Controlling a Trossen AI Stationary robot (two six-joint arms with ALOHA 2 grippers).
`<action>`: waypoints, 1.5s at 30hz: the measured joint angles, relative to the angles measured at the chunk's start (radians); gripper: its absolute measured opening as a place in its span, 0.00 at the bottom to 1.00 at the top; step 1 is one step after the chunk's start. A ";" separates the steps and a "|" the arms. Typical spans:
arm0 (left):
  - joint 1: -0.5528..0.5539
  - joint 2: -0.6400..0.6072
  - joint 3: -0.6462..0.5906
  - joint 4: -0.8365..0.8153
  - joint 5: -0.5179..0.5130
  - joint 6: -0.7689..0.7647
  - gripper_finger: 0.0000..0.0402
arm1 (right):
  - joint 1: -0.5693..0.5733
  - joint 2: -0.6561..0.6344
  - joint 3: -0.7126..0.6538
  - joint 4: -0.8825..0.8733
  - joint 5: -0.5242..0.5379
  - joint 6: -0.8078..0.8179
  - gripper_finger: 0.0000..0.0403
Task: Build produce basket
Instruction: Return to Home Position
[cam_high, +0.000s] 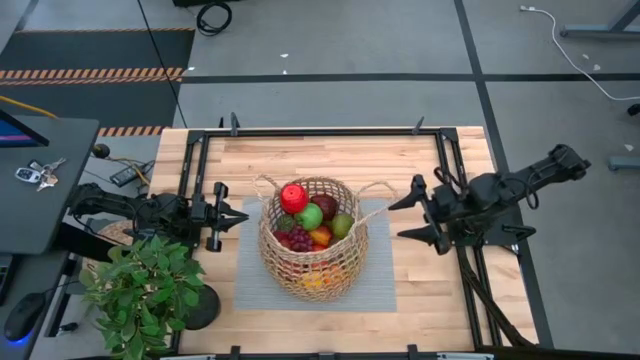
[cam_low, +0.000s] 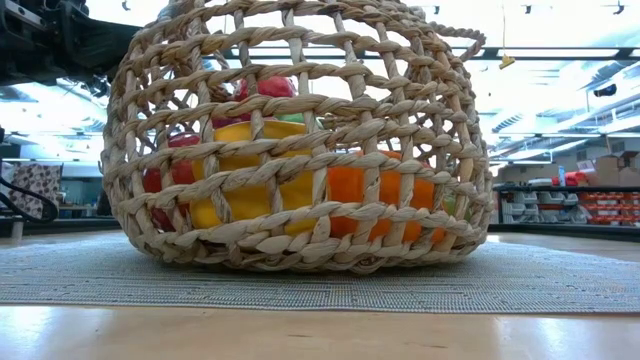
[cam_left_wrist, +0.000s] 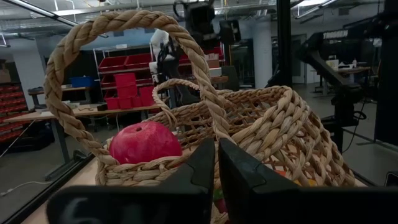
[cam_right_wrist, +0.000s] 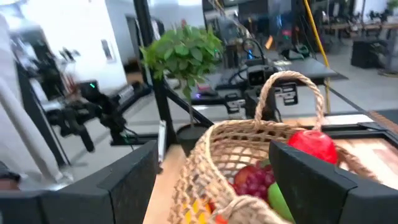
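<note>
High top-down; low table-level, near basket (cam_low: 300, 240); both wrists face it.

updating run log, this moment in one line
round tan wicker basket: toy fruit inside | left fingers: shut, beside basket | right fingers: open, beside basket

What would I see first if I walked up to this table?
The big wicker basket on the grey mat in the middle of the wooden table, piled with toy fruit, a bright red apple on top. The left hand, shut, and the right hand, open, are at either side. A leafy potted plant stands near the left hand.
</note>
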 joint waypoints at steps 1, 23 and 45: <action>0.000 0.000 0.000 0.000 0.000 0.000 0.07 | 0.001 -0.028 -0.046 0.039 -0.004 0.008 0.77; 0.000 0.000 0.000 0.000 0.000 0.000 0.07 | 0.000 -0.558 -0.554 0.181 -0.117 0.038 0.77; 0.000 0.000 0.000 0.000 0.000 0.000 0.09 | -0.004 -0.645 -0.696 0.355 -0.003 -0.291 0.77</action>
